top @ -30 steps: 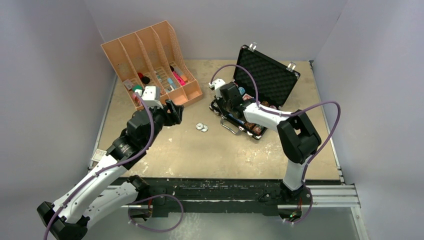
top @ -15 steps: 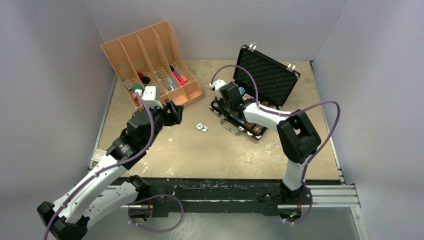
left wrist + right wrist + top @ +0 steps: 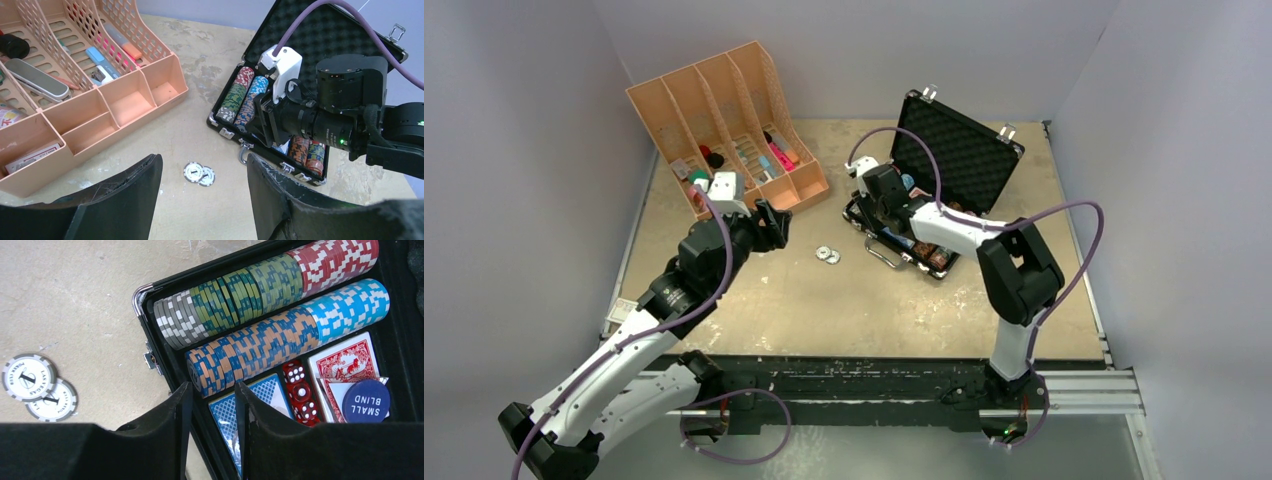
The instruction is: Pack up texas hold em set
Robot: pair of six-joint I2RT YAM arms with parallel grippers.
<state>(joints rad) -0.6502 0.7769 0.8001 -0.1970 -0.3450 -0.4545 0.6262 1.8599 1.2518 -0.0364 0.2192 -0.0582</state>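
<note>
Right wrist view: the right gripper (image 3: 212,390) hangs over the open briefcase (image 3: 148,315), jaws narrowly parted and empty. Two loose chips (image 3: 39,390) lie at eight o'clock from it. They look thin, stiff and slippery, so pinch the rim. The left gripper (image 3: 204,165) stands wide, empty.

2 chips (image 3: 828,256) beside open briefcase (image 3: 962,152)
</note>
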